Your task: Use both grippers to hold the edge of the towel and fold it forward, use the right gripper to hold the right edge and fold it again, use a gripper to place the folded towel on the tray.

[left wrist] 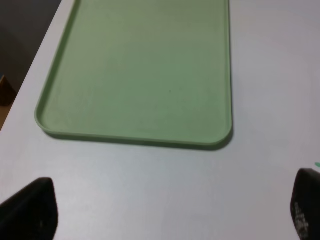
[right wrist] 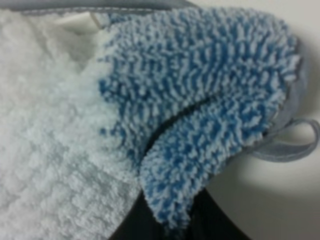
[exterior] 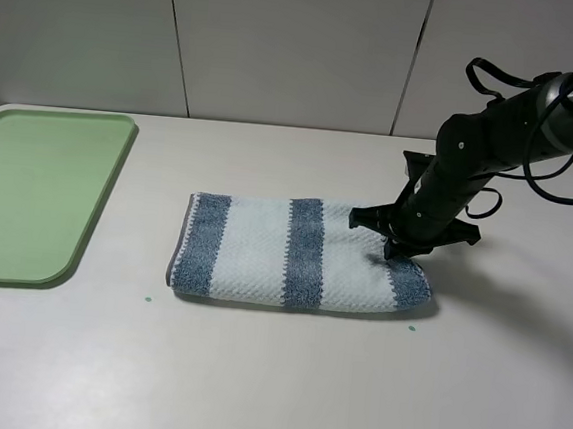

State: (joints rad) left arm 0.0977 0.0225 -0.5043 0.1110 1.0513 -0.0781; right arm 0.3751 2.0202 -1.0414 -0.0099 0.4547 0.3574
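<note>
Tray (exterior: 37, 198), flat and green, lies on the white table (exterior: 251, 392), well to the left of the towel (exterior: 263, 253) and not touching it. The left gripper (left wrist: 167, 215) shows only in its own camera. It hangs over the table near a short end of the tray, with its two black fingers (left wrist: 30, 210) wide apart. The towel is folded into a long shape with blue-grey and pale stripes, and it lies flat in the middle of the table. The right gripper (exterior: 396, 246) is down on the towel's right edge (exterior: 416, 286). Its jaws are squeezed together on the fluffy blue cloth there, which bunches up between them. A thin grey loop (right wrist: 295, 145) sticks out just beside the pinch.
</note>
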